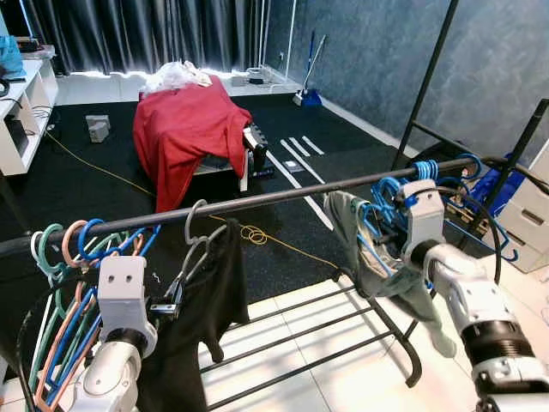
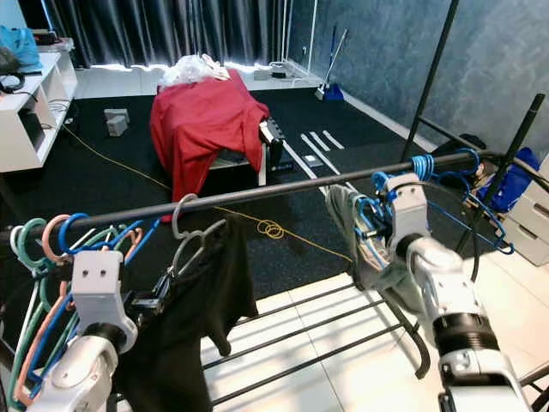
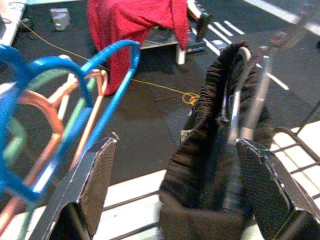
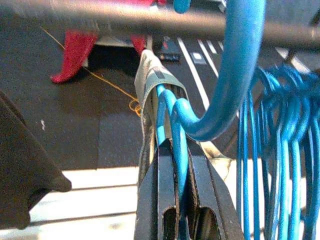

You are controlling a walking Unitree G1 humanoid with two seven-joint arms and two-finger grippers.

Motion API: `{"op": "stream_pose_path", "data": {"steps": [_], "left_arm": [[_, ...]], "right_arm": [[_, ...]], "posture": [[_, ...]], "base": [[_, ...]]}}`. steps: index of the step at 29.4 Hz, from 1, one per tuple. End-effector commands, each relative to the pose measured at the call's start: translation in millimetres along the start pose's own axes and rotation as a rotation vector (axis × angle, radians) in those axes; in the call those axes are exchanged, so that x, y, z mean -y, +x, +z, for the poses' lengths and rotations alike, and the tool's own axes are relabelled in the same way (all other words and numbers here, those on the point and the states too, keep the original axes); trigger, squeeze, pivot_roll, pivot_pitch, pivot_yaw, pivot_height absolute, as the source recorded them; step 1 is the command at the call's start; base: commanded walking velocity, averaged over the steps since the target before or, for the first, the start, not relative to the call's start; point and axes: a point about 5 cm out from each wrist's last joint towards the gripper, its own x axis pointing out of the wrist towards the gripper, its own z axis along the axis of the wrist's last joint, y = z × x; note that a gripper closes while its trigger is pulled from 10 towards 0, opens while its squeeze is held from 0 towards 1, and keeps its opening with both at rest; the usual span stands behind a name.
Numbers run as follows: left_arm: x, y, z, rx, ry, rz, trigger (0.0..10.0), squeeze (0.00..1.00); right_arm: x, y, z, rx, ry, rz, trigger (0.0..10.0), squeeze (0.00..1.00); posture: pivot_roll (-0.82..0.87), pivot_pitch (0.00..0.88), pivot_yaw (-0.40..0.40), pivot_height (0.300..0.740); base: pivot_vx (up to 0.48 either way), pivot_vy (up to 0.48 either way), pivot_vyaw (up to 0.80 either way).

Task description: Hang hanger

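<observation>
- The blue plastic hanger [image 4: 175,125] carrying a grey-green garment [image 1: 347,225] sits just under the long black metal rail [image 1: 257,199], its hook curving upward to the rail and its neck running down between the fingers.
- The right gripper [image 4: 175,165] is clenched on that hanger's neck, with both black fingers [image 4: 205,190] pressed flat against the blue plastic, just below the rail.
- The left gripper [image 3: 175,185] is released, its fingers [image 3: 92,180] spread wide; a grey metal hanger [image 1: 196,233] draped with black cloth [image 3: 210,165] lies between them, hooked over the rail.
- A bunch of coloured hangers [image 1: 60,249] hooks on the rail's left end.
</observation>
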Motion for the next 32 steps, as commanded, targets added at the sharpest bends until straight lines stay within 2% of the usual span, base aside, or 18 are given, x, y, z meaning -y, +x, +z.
{"op": "stream_pose_path", "data": {"steps": [1, 4, 10, 17, 22, 23, 26, 28, 30, 31, 32], "left_arm": [[-3.7, -1.7, 0, -0.011, 0.008, 0.006, 10.0, 0.00], [-15.5, -5.6, 4, 0.000, 0.028, 0.041, 10.0, 0.00], [-21.7, -9.0, 7, 0.002, 0.039, 0.056, 10.0, 0.00], [-29.8, -12.7, 11, -0.009, 0.075, 0.049, 10.0, 0.00], [-30.7, -12.4, 13, -0.009, 0.080, 0.046, 10.0, 0.00], [-30.7, -11.7, 13, -0.009, 0.080, 0.044, 10.0, 0.00], [-30.2, -9.9, 15, -0.003, 0.071, 0.031, 10.0, 0.00], [-29.0, -9.4, 16, 0.007, 0.059, 0.011, 10.0, 0.00], [-23.6, -9.6, 19, 0.029, 0.027, -0.053, 10.0, 0.00], [-23.6, -9.6, 19, 0.029, 0.027, -0.053, 10.0, 0.00], [-21.0, -10.0, 19, 0.035, 0.007, -0.077, 10.0, 0.00]], "right_arm": [[-1.8, 2.0, 2, 0.018, -0.003, 0.010, 10.0, 0.00], [-14.4, 9.0, 11, 0.045, 0.002, 0.083, 10.0, 0.00], [-22.9, 13.8, 17, 0.063, 0.007, 0.136, 10.0, 0.00], [-43.5, 26.0, 4, -0.053, -0.062, 0.220, 10.0, 0.00], [-43.6, 27.7, -2, -0.103, -0.064, 0.210, 10.0, 0.00], [-42.5, 26.6, -7, -0.126, -0.066, 0.213, 10.0, 1.00], [-40.1, 23.5, -13, -0.138, -0.047, 0.207, 10.0, 1.00], [-39.8, 20.1, -13, -0.103, -0.016, 0.203, 10.0, 1.00], [-39.3, 12.1, -7, 0.012, 0.045, 0.193, 10.0, 1.00], [-39.3, 12.1, -7, 0.012, 0.045, 0.193, 10.0, 1.00], [-39.7, 8.2, -4, 0.061, 0.066, 0.194, 10.0, 1.00]], "posture": [[0.04, 0.015, -0.063, 0.740], [0.07, 0.050, -0.051, 0.740], [0.08, 0.063, -0.043, 0.740], [0.11, 0.091, -0.020, 0.740], [0.11, 0.092, -0.016, 0.740], [0.10, 0.087, -0.011, 0.740], [0.09, 0.074, -0.012, 0.740], [0.09, 0.067, -0.014, 0.740], [0.07, 0.053, -0.020, 0.740], [0.07, 0.053, -0.020, 0.740], [0.07, 0.050, -0.022, 0.740]], "base": [[0.000, 0.000, 0.00], [0.000, 0.000, 0.00], [0.000, 0.000, 0.00], [0.000, 0.000, 0.00], [0.000, 0.000, 0.00], [0.000, 0.000, 0.00], [0.000, 0.000, 0.00], [0.000, 0.000, 0.00], [0.000, 0.000, 0.00], [0.000, 0.000, 0.00], [0.000, 0.000, 0.00]]}}
